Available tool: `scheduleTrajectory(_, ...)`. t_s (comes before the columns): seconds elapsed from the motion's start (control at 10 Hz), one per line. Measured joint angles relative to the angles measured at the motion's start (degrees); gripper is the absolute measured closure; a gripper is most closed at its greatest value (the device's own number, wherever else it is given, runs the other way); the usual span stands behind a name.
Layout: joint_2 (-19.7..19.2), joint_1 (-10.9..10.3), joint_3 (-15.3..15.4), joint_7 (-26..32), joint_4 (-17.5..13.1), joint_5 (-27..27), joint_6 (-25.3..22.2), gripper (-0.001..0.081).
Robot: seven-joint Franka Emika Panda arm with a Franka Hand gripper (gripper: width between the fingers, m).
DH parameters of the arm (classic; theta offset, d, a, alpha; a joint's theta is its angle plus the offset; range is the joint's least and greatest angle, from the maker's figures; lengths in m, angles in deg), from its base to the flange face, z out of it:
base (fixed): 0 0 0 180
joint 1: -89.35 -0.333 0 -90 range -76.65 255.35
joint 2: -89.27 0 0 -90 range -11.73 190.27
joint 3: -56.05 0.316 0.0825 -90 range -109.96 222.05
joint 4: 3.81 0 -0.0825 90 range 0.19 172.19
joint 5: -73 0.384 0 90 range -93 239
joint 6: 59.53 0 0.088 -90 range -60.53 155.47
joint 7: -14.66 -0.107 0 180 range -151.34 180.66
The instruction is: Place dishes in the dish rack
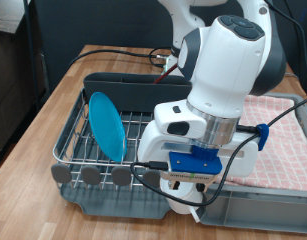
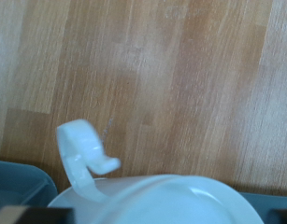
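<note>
Where visible, mug (image 2: 152, 201) against hand.

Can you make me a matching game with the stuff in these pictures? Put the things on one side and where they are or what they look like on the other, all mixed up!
Things:
1. light-blue plate
2. white mug
3. dish rack
4. pink checkered cloth

Descriptions:
A. at the exterior view's right, beside the rack
B. silver wire, on the wooden table
C. standing on edge between the wires
D. seen close up in the wrist view, handle sticking out

Pairs: 1-C, 2-D, 3-B, 4-A
</note>
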Motion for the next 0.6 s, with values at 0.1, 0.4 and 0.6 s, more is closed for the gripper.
scheduleTrajectory(0.1, 0.05, -0.02, 0.16, 0.0, -0.06, 0.04, -0.37, 0.031)
scheduleTrajectory(0.4, 0.91, -0.01, 0.89, 0.21, 0.16, 0.1, 1.39, 0.015)
scheduleTrajectory(0.6, 1.89, -0.03, 0.97, 0.2, 0.91, 0.07, 2.49, 0.001)
